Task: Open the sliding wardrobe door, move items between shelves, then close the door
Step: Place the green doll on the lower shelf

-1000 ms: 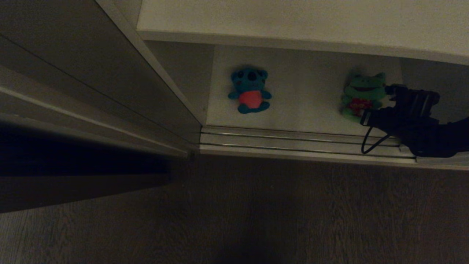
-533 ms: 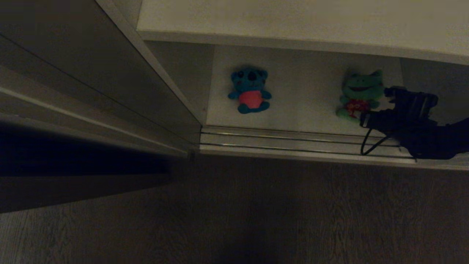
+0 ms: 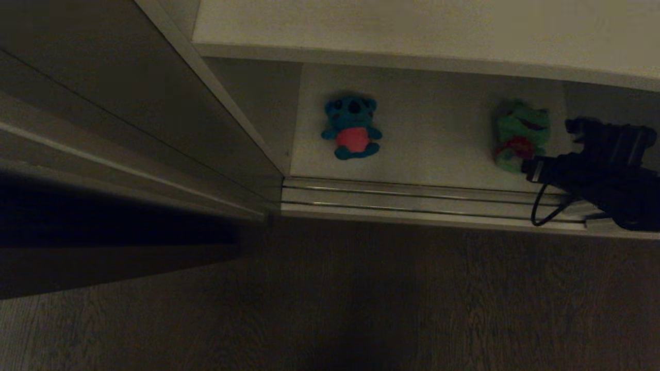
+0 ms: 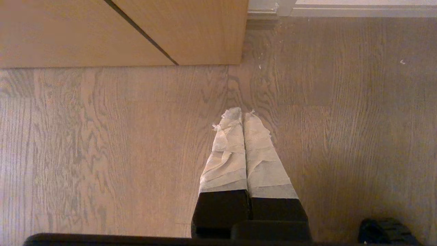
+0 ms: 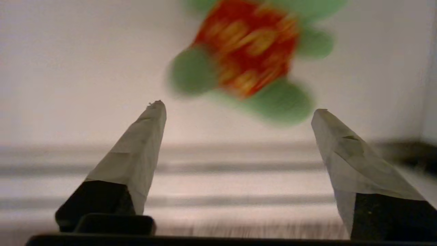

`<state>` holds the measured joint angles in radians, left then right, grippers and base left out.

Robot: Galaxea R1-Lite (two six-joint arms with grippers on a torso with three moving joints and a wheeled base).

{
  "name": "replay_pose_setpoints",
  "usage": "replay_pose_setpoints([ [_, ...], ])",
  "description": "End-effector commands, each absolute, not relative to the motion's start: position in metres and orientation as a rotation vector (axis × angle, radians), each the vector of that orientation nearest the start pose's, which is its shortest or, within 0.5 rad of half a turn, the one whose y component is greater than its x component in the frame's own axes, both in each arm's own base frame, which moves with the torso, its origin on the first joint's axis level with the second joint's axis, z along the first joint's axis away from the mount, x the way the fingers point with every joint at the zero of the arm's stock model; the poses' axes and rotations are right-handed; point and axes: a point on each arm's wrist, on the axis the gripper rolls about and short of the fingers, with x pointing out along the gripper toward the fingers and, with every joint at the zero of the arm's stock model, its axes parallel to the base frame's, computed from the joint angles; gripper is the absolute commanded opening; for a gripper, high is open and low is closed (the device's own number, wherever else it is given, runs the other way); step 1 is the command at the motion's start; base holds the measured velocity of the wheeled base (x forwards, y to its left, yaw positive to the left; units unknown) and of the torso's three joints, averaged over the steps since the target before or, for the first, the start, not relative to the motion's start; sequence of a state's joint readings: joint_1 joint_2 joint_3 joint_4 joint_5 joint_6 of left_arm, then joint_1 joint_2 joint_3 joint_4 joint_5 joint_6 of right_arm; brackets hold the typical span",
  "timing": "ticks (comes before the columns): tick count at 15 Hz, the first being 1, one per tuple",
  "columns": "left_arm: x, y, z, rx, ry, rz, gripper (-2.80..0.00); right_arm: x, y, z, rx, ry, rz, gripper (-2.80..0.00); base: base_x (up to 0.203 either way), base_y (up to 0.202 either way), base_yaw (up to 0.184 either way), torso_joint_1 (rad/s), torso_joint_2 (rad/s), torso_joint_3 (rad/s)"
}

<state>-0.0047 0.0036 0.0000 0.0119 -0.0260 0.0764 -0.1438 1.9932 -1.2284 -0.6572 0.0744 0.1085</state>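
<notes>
The sliding wardrobe door point(image 3: 129, 103) stands pushed to the left, leaving the shelves open. On the lower white shelf point(image 3: 438, 118) a blue plush with a red belly point(image 3: 353, 128) sits at the left. The green frog plush point(image 3: 521, 135) lies tilted at the right. In the right wrist view the frog point(image 5: 249, 51) is blurred, just beyond my right gripper point(image 5: 239, 106), which is open with nothing between its taped fingers point(image 5: 143, 150). My right arm point(image 3: 593, 165) hangs over the door track. My left gripper point(image 4: 242, 112) is shut and empty above the floor.
The upper white shelf point(image 3: 412, 26) overhangs the lower one. The metal door track point(image 3: 412, 198) runs along the wardrobe's front edge. Wooden floor point(image 3: 361, 299) lies in front. A light wood panel point(image 4: 119, 30) shows in the left wrist view.
My right gripper has opened and let go of the green frog, then drawn back to the right over the track. The frog has tipped over on the lower shelf. The left arm is still.
</notes>
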Motion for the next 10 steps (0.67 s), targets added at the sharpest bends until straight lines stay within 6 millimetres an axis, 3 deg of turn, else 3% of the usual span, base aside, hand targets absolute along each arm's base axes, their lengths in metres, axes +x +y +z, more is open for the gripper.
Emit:
replay_pose_setpoints([
  [1, -0.023, 0.0, 0.074, 0.077, 0.014, -0.031, -2.8, 0.376, -0.053, 0.208, 0.122, 0.1, -0.064, 0.0, 0.0, 0.0, 0.0, 0.0, 0.0, 0.0],
  [4, -0.023, -0.001, 0.074, 0.077, 0.014, -0.033, -2.8, 0.336, -0.049, 0.212, 0.136, 0.132, -0.045, 0.0, 0.0, 0.0, 0.0, 0.0, 0.0, 0.0],
  [5, -0.023, 0.0, 0.074, 0.077, 0.014, -0.031, -2.8, 0.319, -0.048, 0.212, 0.142, 0.153, -0.032, -2.8, 0.0, 0.0, 0.0, 0.0, 0.0, 0.0],
  [10, -0.023, -0.001, 0.074, 0.077, 0.014, -0.03, -2.8, 0.232, -0.043, 0.205, 0.143, 0.247, 0.0, -2.8, 0.0, 0.0, 0.0, 0.0, 0.0, 0.0],
])
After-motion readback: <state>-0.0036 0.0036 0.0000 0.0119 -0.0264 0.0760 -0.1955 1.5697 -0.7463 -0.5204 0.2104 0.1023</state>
